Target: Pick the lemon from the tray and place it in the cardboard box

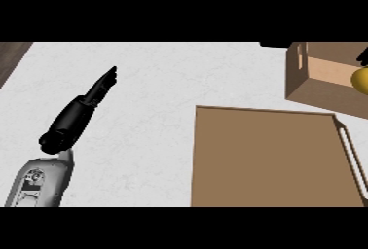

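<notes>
The yellow lemon (pixel 360 80) shows at the view's right edge, up in the air over the near wall of the open cardboard box (pixel 316 92). Just above the lemon a black bit of my right hand (pixel 363 58) pokes into view and holds it; the rest of that hand is cut off by the edge. The flat brown tray (pixel 266 160) lies at the lower right with nothing on it. My left hand (pixel 75 116) rests far to the left over the white counter, open, with straight fingers pointing up and to the right.
The white counter (pixel 151 87) spreads between my left hand and the tray. A dark strip (pixel 10 56) marks the counter's far left edge. A small dark shape (pixel 273 44) sits at the top edge beside the box.
</notes>
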`<state>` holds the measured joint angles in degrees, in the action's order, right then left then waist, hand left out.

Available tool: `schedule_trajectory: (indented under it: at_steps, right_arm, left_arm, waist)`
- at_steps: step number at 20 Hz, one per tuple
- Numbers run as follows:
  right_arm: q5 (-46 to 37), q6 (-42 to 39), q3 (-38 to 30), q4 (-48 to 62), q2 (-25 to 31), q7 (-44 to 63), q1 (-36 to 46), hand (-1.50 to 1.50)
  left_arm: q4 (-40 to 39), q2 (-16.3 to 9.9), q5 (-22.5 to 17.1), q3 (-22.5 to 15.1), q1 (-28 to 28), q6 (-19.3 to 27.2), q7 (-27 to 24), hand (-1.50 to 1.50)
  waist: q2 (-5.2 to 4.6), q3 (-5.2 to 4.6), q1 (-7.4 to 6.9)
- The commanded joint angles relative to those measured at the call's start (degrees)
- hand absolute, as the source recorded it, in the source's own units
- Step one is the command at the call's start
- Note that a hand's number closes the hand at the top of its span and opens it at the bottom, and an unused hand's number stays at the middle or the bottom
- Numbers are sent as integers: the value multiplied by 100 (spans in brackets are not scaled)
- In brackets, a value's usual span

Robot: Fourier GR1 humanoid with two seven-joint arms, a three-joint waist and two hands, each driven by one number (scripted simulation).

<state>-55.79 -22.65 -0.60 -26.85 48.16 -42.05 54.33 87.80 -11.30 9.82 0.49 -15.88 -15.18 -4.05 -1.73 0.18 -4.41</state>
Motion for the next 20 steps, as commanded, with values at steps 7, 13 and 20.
schedule_trajectory:
  at_steps: [7, 13, 20]
  right_arm:
    - [1375, -839, -1003, 997, -186, -1547, 529, -150]
    - [2873, -1901, -2407, 2094, -232, -126, 924, -150]
    - [3526, -2010, -3058, 2467, 344, 1056, 1168, -150]
  left_arm:
    - [46, -24, -44, 88, -51, 7, 119, 0]
    - [56, -5, -35, 55, 108, -2, 12, 0]
    - [87, 74, 45, -53, -17, 41, -23, 0]
  waist:
    - [43, 25, 72]
    - [43, 14, 89]
    - [-89, 30, -62]
